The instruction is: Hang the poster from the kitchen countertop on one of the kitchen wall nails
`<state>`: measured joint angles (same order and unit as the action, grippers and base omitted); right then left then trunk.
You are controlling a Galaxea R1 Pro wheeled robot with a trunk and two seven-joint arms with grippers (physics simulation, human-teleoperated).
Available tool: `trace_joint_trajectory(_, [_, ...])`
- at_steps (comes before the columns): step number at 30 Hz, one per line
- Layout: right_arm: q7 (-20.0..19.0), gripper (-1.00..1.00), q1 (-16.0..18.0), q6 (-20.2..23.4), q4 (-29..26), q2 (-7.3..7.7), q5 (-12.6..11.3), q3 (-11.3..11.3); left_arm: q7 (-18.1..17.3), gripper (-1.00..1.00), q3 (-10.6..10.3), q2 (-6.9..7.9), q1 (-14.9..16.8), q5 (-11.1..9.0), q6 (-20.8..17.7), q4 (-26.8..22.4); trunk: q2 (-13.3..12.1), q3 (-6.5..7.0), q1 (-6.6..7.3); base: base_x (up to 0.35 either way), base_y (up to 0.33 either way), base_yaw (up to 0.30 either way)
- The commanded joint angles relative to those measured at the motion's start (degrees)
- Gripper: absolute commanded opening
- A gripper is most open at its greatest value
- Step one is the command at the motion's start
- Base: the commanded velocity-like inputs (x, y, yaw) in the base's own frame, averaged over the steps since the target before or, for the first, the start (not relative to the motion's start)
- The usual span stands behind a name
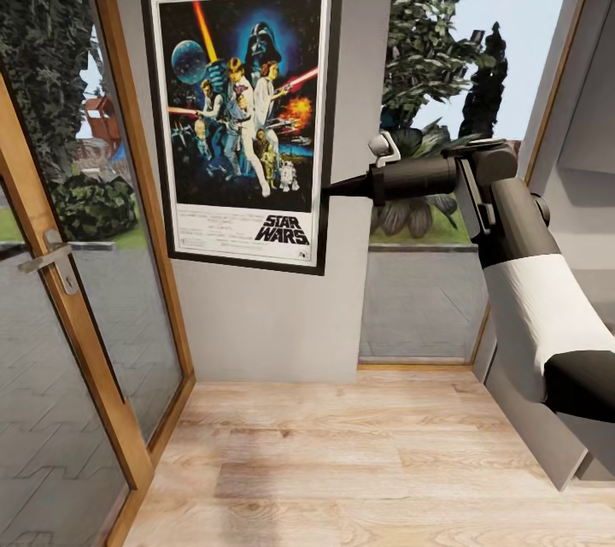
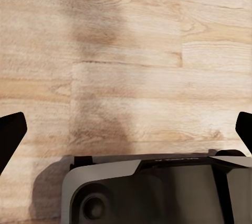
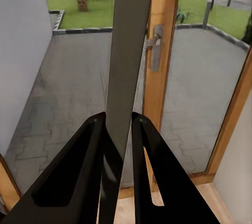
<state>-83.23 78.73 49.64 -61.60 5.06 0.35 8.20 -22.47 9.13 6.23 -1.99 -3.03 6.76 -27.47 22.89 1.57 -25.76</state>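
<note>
The Star Wars poster (image 1: 243, 120) is held upright in the air in front of the pale grey wall, about level with my head camera. My right gripper (image 1: 329, 186) reaches in from the right and is shut on the poster's right edge. In the right wrist view the poster (image 3: 128, 51) shows edge-on as a thin dark strip clamped between the black fingers (image 3: 84, 171) of the right gripper (image 3: 118, 119). My left gripper (image 2: 126, 129) points down at the wooden floor, open and holding nothing. No wall nail shows around the poster. The kitchen countertop is out of view.
A wood-framed glass door with a metal handle (image 1: 53, 256) stands to the left of the narrow wall strip (image 1: 273, 325). A large window (image 1: 453, 145) is on the right. Light wooden floor (image 1: 342, 461) lies below, and my grey base (image 2: 157, 192) shows under the left gripper.
</note>
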Motion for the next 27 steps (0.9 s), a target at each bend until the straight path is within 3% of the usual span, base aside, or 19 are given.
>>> trace_joint_trajectory(1, [-0.3,-1.00,0.0,0.8,0.0,0.03,0.0,0.1,-0.4,1.00,0.2,-0.01,0.0,-0.3,-0.1,0.0,0.0,-0.01,-0.02,0.021,0.000,0.000])
trace_joint_trajectory(27, [-0.2,-1.00,0.0,0.7,0.0,0.03,0.0,0.1,-0.4,1.00,0.2,-0.04,0.0,-0.3,-0.2,0.0,0.0,-0.01,-0.02,0.253,0.158,0.000])
